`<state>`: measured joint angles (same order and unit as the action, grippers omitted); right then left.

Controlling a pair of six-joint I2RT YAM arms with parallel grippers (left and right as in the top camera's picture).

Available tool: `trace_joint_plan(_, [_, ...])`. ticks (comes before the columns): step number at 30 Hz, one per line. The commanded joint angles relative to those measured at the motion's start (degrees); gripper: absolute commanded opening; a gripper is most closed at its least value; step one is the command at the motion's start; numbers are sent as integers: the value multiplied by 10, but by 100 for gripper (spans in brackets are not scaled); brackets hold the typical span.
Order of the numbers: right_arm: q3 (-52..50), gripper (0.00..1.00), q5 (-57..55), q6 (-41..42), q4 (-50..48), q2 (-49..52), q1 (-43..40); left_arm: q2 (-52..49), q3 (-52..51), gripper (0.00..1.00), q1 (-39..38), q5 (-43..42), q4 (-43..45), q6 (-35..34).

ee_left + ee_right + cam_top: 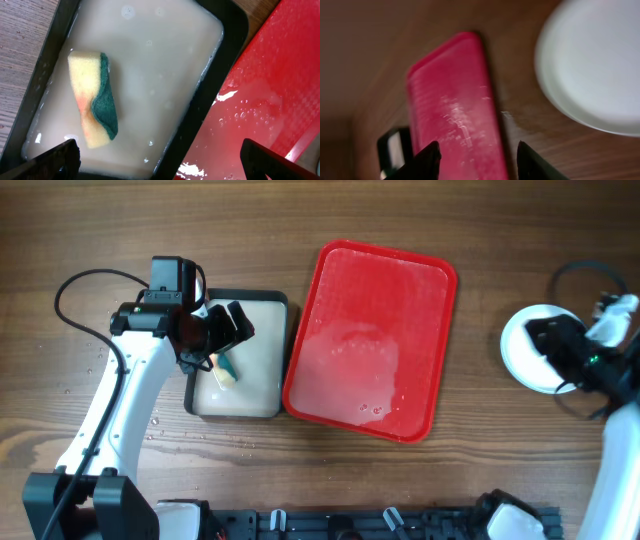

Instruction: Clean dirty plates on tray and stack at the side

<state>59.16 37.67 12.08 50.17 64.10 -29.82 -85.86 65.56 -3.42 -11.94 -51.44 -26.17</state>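
The left end effector (160, 161) hangs with fingers spread wide, holding nothing, over the black-rimmed rectangular basin (243, 299) just left of the tray (372, 300). In its milky water floats a soft sponge (93, 100), yellow foam with a coarse green scouring face. The tray, glossy red plastic with rounded corners and a fine pebbled surface, carries a wet film but no plate. Right of the tray, the right end effector (479, 161), also spread and empty, hovers over a round, smooth white plate (520, 352) on the wood-grain table (400, 210). Whether more plates lie beneath it cannot be told.
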Motion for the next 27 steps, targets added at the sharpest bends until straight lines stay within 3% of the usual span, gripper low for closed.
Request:
trace_joint_plan(1, [1, 64, 63, -44, 7, -167, 99, 7, 12, 100, 1, -7, 0, 3])
trace_joint_plan(3, [1, 100, 60, -7, 13, -258, 147, 7, 12, 100, 1, -7, 0, 3])
trace_joint_plan(6, [1, 100, 56, 144, 40, -362, 177, 7, 12, 100, 1, -7, 0, 3])
trace_joint_plan(8, [1, 100, -9, 149, 43, -381, 179, 7, 12, 100, 1, -7, 0, 3])
trace_joint_plan(9, [1, 100, -24, 144, 41, -381, 179, 7, 12, 100, 1, -7, 0, 3])
trace_joint_plan(12, [-11, 100, -57, -10, -5, -388, 225, 7, 12, 100, 1, -7, 0, 3])
trace_joint_plan(15, [-106, 100, -121, -79, -101, -431, 260, 7, 12, 100, 1, -7, 0, 3])
trace_joint_plan(22, [-446, 100, -228, -80, -362, -603, 329, 7, 12, 100, 1, -7, 0, 3])
trace_joint_plan(27, [-534, 100, -279, -80, -421, -639, 360, 7, 12, 100, 1, -7, 0, 3])
